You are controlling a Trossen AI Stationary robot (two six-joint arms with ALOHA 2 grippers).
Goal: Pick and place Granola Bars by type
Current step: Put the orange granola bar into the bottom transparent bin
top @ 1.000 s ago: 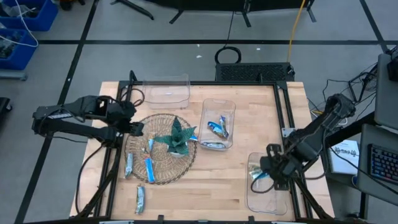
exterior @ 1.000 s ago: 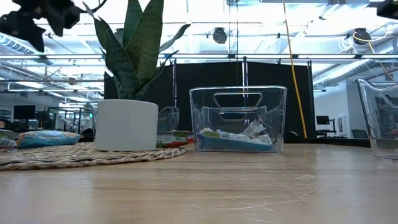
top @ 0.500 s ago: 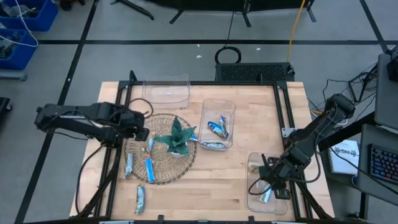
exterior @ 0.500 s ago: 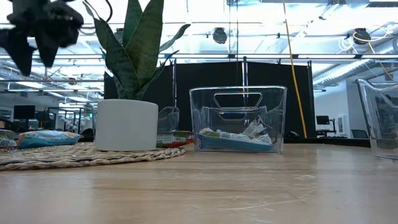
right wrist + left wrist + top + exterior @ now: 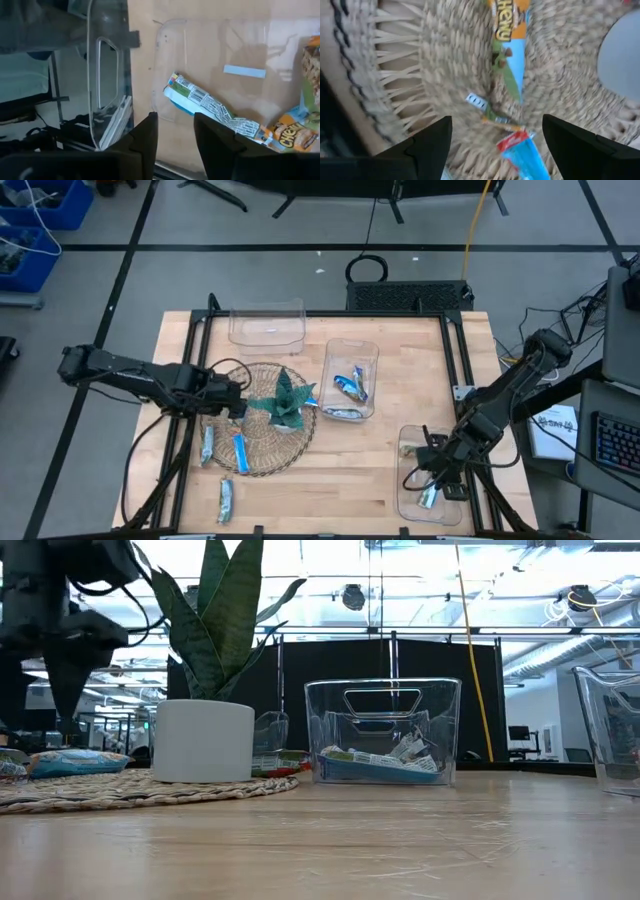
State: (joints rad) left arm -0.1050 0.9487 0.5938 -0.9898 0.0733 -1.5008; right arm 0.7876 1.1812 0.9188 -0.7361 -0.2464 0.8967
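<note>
Left gripper (image 5: pixel 238 402) sits low over the woven mat (image 5: pixel 262 458), fingers spread wide and holding nothing; in the left wrist view its two dark fingers (image 5: pixel 427 145) stand far apart with mat weave between them. Just ahead of those fingertips lies a bar (image 5: pixel 509 60) with an orange and blue wrapper, and a second, blue bar (image 5: pixel 522 152) lies between the fingers, nearer the right one, not touching either. The plant (image 5: pixel 285 402) in its white pot stands on the mat just beyond the left fingertips. More bars lie on the mat below the gripper in the high view (image 5: pixel 240 451), and one (image 5: pixel 225 499) lies off the mat on the table (image 5: pixel 400 395). Right gripper (image 5: pixel 428 471) hangs over the near clear bin (image 5: pixel 405 505), fingers partly open, empty. In the right wrist view its fingers (image 5: pixel 145 135) frame a bar (image 5: pixel 210 107) lying flat on the bin floor just ahead of the tips, free of them; another bar (image 5: pixel 300 127) lies off to the side of the fingers in the same bin. The middle bin (image 5: pixel 350 378) holds several bars, well apart from both grippers. The far bin (image 5: pixel 267 325) is beyond the left gripper.
</note>
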